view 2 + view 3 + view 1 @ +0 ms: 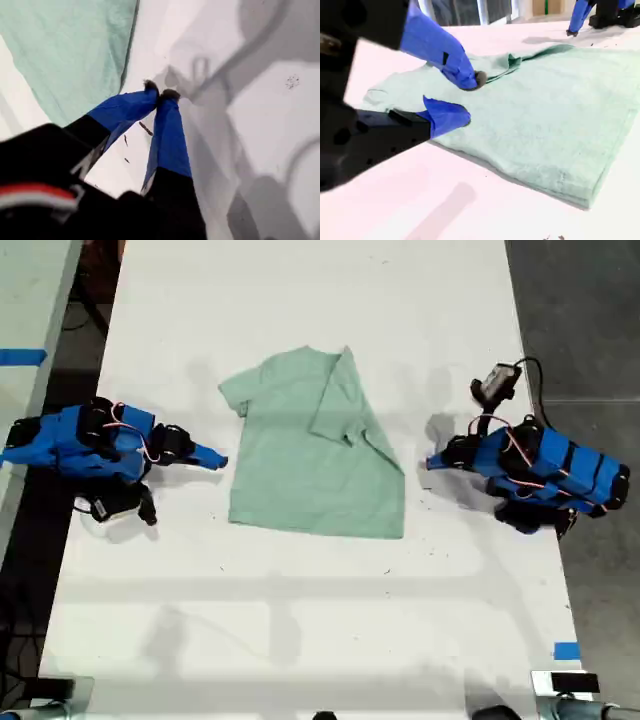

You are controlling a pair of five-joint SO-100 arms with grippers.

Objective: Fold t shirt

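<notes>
The pale mint-green t shirt lies flat on the white table. One sleeve is folded over onto its body on the exterior view's right. My first gripper is at the exterior view's right, just off the shirt's edge. Its jaws are shut with nothing between them, and the t shirt lies beyond them. My second gripper is at the exterior view's left, beside the opposite edge. It stands only slightly open low over the edge of the t shirt, holding nothing.
A small black device with a cable sits behind the arm on the exterior view's right. Blue tape marks the table's near corner on that side. Dark floor runs along both long table edges. The first arm shows across the shirt.
</notes>
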